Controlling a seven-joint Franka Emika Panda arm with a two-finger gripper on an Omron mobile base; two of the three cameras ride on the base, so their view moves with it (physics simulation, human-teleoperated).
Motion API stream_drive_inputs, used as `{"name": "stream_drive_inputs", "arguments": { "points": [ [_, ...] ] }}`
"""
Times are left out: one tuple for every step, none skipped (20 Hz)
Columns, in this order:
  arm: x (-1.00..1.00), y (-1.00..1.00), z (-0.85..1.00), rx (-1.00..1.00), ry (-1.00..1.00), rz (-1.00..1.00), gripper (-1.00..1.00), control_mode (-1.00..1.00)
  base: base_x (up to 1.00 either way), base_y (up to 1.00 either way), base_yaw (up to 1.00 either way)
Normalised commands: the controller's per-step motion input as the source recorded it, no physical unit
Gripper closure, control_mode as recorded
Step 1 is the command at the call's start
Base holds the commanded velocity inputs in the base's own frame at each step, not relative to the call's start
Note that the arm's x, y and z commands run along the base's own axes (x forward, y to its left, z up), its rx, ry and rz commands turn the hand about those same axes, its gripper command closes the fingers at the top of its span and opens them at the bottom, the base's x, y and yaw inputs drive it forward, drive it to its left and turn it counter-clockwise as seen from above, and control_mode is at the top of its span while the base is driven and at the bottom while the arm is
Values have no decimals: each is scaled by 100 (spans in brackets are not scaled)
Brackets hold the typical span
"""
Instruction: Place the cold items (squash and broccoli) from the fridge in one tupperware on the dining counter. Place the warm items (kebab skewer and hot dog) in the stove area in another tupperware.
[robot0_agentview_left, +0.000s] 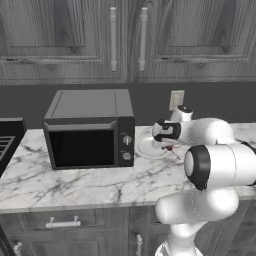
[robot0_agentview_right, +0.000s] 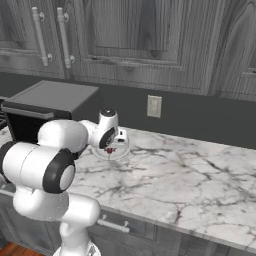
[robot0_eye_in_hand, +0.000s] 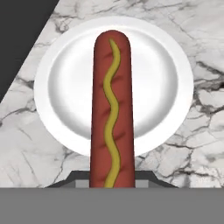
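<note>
1. Spreading across the scene, the marble counter (robot0_agentview_left: 90, 185) carries everything; its bare veined surface runs out toward 3 o'clock in the right base view, which leaves the arm free room to swing away with a load.
2. Above it, the dark upper cabinets (robot0_agentview_left: 65, 40) hang closed, with a wall outlet (robot0_agentview_right: 154, 106) on the backsplash below them.
3. At 9 o'clock of the left base view sits the microwave (robot0_agentview_left: 90, 129), door shut, just beside the plate, so the arm works in from the open side, not across it.
4. Next comes the white plate (robot0_eye_in_hand: 57, 105), round and shallow, resting flat on the marble near the microwave's right edge. It looks like the serving spot for the warm food, which would explain why the hot dog is here.
5. Over the plate is the hot dog (robot0_eye_in_hand: 111, 109), a long red sausage with a wavy mustard line. In the hand view it runs from 12 o'clock straight down to 6 o'clock, its near end between the fingertips.
6. Smallest, the gripper (robot0_eye_in_hand: 112, 177) is pinching that near end, jaws drawn in against its sides. Gripping along the narrow width likely suits the short finger span; whether the sausage is lifted clear of the plate cannot be told.
</note>
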Motion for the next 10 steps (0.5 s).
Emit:
{"name": "stream_drive_inputs", "arguments": {
  "points": [
    [-88, 0, 66, 3, 0, 0, 100, -100, 0, 0, 0],
    [-94, 0, 65, 2, 0, -1, 100, -100, 0, 0, 0],
    [-95, 0, 65, 3, 0, 0, 100, -100, 0, 0, 0],
    [-96, 0, 66, 4, 0, 0, 100, -100, 0, 0, 0],
    [-94, 0, 65, 3, 0, 0, 100, -100, 0, 0, 0],
    [-96, 0, 64, 1, 0, 0, 100, -100, 0, 0, 0],
    [-98, 0, 62, 3, 0, 0, 100, -100, 0, 0, 0],
    [-97, 0, 62, 4, 0, 0, 100, -100, 0, 0, 0],
    [-92, 0, 69, 2, -1, 0, 100, -100, 0, 0, 0],
    [-89, 4, 71, 0, 0, 0, 100, -100, 0, 0, 0]
  ]
}}
